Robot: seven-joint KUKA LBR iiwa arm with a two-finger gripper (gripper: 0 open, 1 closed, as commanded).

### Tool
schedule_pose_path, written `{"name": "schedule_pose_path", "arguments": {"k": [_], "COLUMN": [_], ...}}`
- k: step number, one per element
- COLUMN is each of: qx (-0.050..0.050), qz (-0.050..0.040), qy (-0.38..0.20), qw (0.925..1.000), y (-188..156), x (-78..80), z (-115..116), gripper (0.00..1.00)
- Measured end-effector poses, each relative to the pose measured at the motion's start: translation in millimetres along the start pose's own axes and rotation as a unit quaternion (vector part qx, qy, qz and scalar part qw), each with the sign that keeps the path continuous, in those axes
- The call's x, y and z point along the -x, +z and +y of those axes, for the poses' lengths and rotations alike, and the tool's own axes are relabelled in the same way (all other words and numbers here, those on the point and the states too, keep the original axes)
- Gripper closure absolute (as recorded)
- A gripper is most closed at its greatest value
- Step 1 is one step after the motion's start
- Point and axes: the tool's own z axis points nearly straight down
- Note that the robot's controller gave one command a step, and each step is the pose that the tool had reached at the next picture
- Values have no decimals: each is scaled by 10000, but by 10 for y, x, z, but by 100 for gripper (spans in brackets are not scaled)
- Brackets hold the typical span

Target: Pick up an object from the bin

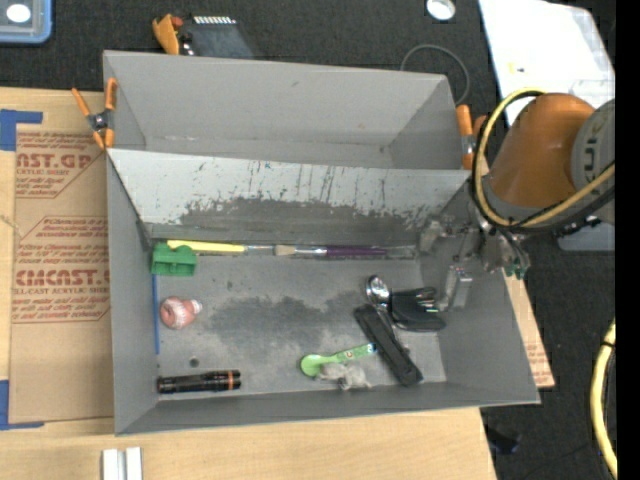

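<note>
Nearest to the viewer, a black marker (198, 381) with an orange end lies along the front wall of the bin (300, 168), in the left corner. The gripper (455, 288) is low at the right side of the bin floor, under the arm's orange cover (535, 158). Just beside it, on its left, lies a small black object (418, 313); if they touch I cannot tell, and also I cannot tell how wide the gripper stands or if it has hold of anything. A silver round piece (377, 289) is just left of this black object. A black bar (388, 346) lies slanted below them, with a green spoon (335, 361) at its left. Along the back wall lie 2 long things, a purple-handled brush (330, 253) and a yellow stick (205, 248). At the far left are a green block (174, 261) and 1 pink ball (180, 312).
</note>
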Motion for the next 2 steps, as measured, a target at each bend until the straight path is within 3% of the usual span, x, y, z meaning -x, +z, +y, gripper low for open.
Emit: {"name": "schedule_pose_path", "arguments": {"k": [1, 2], "qx": [-2, 1], "qz": [-29, -18], "qy": [249, 582], "qw": [9997, 9983], "y": [523, 410], "x": [19, 99], "z": [24, 297], "gripper": [0, 100]}}
